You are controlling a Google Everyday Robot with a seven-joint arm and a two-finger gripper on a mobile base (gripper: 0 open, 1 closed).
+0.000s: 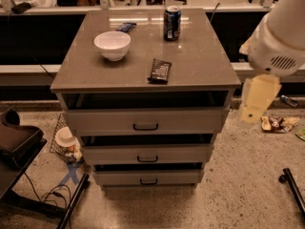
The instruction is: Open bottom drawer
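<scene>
Locating the bottom drawer (148, 177): lowest of the three grey fronts on the cabinet, just off the floor, right under the middle drawer (147, 154). There's a dark gap above its front, but I can't tell if it's cracked open a bit.
Handle (148, 181): small black bar, dead centre of the front. That's where I'd grab, since the flat front gives nothing else to hold.
Feel: my guess is a rigid panel, light-ish, sliding straight out on runners. A thin bar could be slippery, so a square pull straight out looks safest.
Gripper (257, 99): up at the right, beside the cabinet's top corner, well apart from the handle. Can't tell if it's open or closed.
Top (205, 56): grey slab with a white bowl (112, 44), a can (172, 23), a dark flat bar (160, 70) near the front edge and a blue packet (126, 27) at the back. A hard yank might rattle the can.
Floor (238, 185): speckled, with a wire basket (64, 142) and cables at the left and wrappers (276, 123) at the right.
Room: dark bench behind the cabinet.
</scene>
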